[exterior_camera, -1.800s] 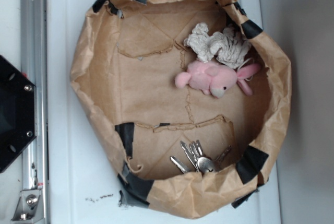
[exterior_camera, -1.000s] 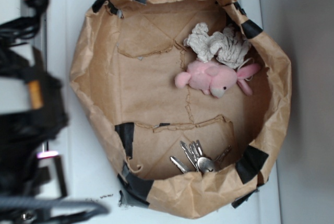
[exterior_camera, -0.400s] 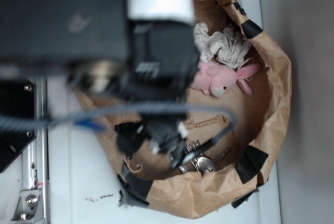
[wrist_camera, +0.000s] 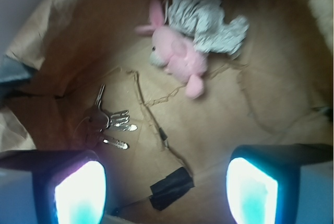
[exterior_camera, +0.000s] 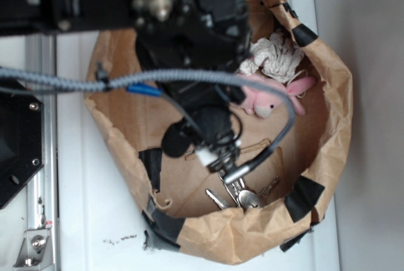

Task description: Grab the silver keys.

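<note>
Black arm, grey braided cable, blue connector, silver screw.

Pink plush bunny against white, perhaps rope, toy.

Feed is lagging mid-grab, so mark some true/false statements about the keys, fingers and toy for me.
1. The fingers are shut on the keys. False: the fingers are spread, with the keys lying free below.
2. The keys lie on the paper bin floor. True.
3. The pink toy touches the keys. False: bare paper lies between them.
4. A white rag lies against the toy. True.
</note>
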`<state>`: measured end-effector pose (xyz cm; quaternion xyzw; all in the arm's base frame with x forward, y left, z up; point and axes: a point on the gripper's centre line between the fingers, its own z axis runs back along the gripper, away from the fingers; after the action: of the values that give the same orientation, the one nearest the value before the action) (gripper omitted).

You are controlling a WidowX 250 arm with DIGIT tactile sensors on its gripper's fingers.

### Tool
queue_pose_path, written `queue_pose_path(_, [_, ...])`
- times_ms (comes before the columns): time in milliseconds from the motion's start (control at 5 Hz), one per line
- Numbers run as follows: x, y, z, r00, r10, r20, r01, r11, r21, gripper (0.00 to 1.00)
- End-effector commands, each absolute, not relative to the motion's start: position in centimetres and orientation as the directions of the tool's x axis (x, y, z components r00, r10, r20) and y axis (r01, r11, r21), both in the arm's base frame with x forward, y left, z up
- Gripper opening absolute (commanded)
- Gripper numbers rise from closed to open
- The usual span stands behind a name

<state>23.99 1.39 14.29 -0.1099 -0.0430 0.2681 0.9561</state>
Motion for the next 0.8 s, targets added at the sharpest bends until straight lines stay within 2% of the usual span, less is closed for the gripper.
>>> queue_pose_path(0, [23.9,1.9,12.7,0.842,0.539,0.031,-0.499,0.799,-0.335,1.00])
queue_pose_path(200, [23.1,2.8,12.9,0.834,0.551,0.041,-0.502,0.787,-0.359,1.00])
queue_pose_path(400, [22.4,3.8,13.8,0.835,0.547,0.050,-0.503,0.798,-0.330,1.00])
queue_pose_path(600, [22.4,3.8,13.8,0.835,0.547,0.050,-0.503,0.798,-0.330,1.00])
